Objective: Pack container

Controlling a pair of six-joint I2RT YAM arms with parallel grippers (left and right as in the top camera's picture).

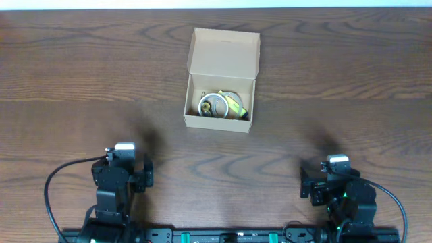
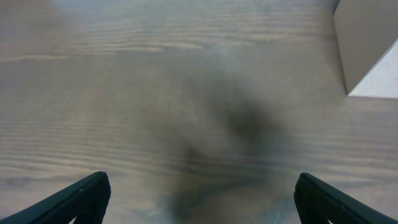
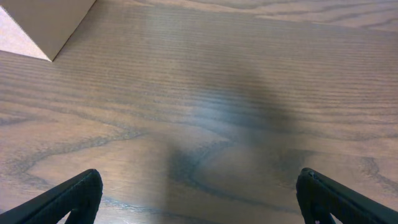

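The container (image 1: 219, 121), a tan cardboard box, sits at the middle of the table with its flap lid (image 1: 225, 52) standing open at the far side. Inside lie a clear tape roll (image 1: 214, 104) and a yellow-green item (image 1: 234, 103). My left gripper (image 1: 124, 150) is moving near the front left, open and empty, well short of the box. In the left wrist view a corner of the container (image 2: 364, 37) shows at the top right, beyond my gripper (image 2: 202, 196). My right gripper (image 1: 337, 162) is open and empty at the front right. Its wrist view has the container (image 3: 46, 22) at the top left, beyond my gripper (image 3: 199, 193).
The dark wood table (image 1: 81, 81) spreads bare on all sides of the box. Black cables (image 1: 57, 179) loop beside both arm bases near the front edge.
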